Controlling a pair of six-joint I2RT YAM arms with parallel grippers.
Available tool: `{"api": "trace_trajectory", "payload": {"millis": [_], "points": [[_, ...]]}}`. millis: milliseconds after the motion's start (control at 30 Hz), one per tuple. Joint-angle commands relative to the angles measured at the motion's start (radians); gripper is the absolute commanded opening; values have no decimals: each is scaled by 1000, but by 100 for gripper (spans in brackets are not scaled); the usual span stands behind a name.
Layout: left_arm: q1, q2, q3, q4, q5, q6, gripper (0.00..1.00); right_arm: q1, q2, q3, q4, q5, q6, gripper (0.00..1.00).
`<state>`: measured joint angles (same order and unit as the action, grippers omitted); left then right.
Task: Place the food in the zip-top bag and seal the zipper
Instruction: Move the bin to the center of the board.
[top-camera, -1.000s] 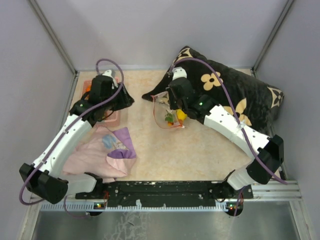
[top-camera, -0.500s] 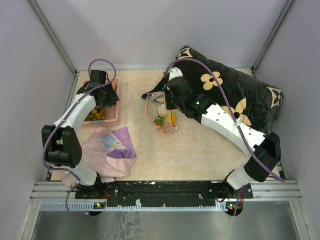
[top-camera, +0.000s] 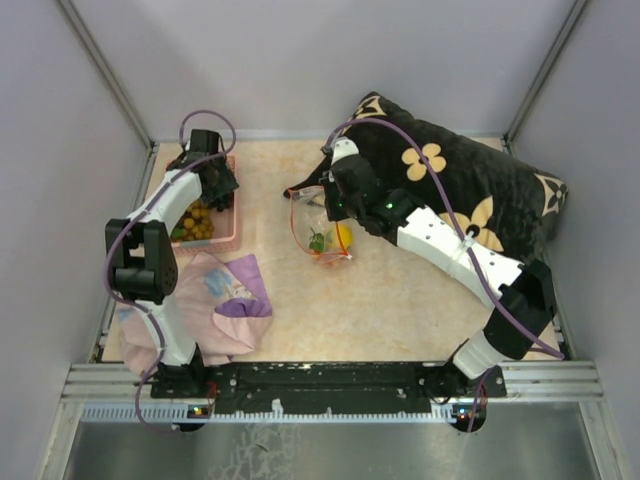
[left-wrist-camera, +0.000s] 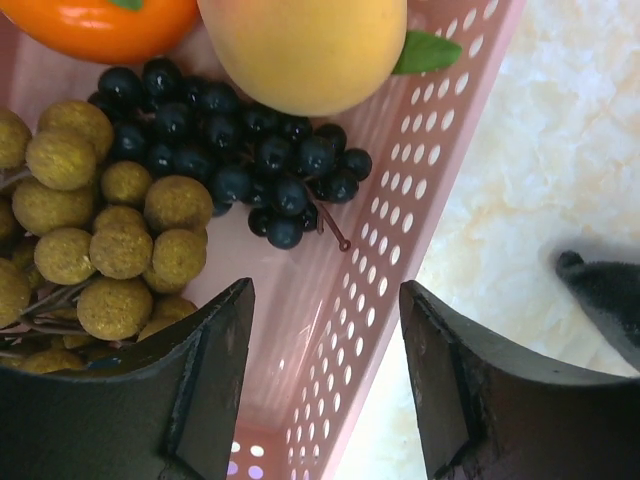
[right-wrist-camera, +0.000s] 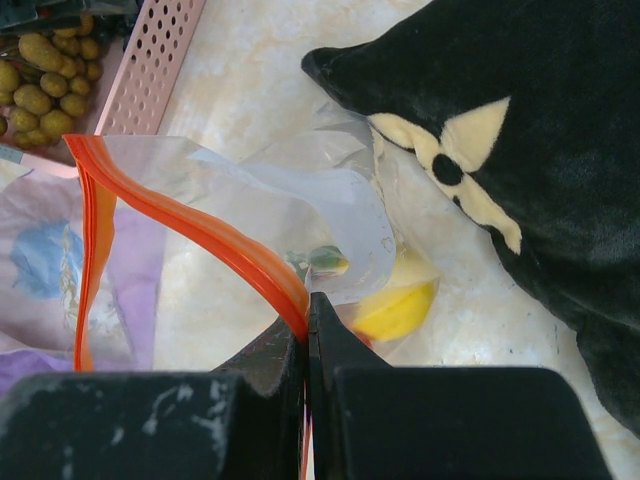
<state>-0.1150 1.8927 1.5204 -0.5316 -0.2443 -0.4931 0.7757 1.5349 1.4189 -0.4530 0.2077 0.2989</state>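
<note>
Since the earlier view, the left arm has folded back, and its gripper (left-wrist-camera: 325, 300) hangs over the basket (left-wrist-camera: 400, 200) with jaws apart and empty, apparently lined up for the next pick. Olive grapes (left-wrist-camera: 110, 230), dark grapes (left-wrist-camera: 240, 150), the persimmon (left-wrist-camera: 100, 20) and a round fruit (left-wrist-camera: 300, 40) lie inside. The right gripper (right-wrist-camera: 307, 312) is clamped on the zipper (right-wrist-camera: 200, 235), holding the bag (right-wrist-camera: 300, 195) mouth raised and gaping toward the basket. One yellow piece (right-wrist-camera: 400, 305) already sits in the bag, on the desk (right-wrist-camera: 260, 70) beside the pillow (right-wrist-camera: 520, 120).

Left hand (left-wrist-camera: 325, 300) gapes wide, pointing down; right hand (right-wrist-camera: 307, 305) is pinched tightly closed.
</note>
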Motion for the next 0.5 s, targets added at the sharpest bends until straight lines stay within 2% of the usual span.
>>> {"api": "trace_trajectory", "payload": {"millis": [0,133,233,333,467], "points": [[23,26,44,40,-23,-17,67,-2,8,-4,40,-1,-3,0],[32,47,86,-8,-3,-48,67,-3,11,-2,34,1,-6,0],[34,21,30,79,16,-25,69,-4,11,-3,32,4,-6,0],[40,72,60,74,60,-11,70,-4,15,-5,30,4,-8,0],[41,129,101,79,193,36,71,-5,22,-2,19,-5,-9,0]]}}
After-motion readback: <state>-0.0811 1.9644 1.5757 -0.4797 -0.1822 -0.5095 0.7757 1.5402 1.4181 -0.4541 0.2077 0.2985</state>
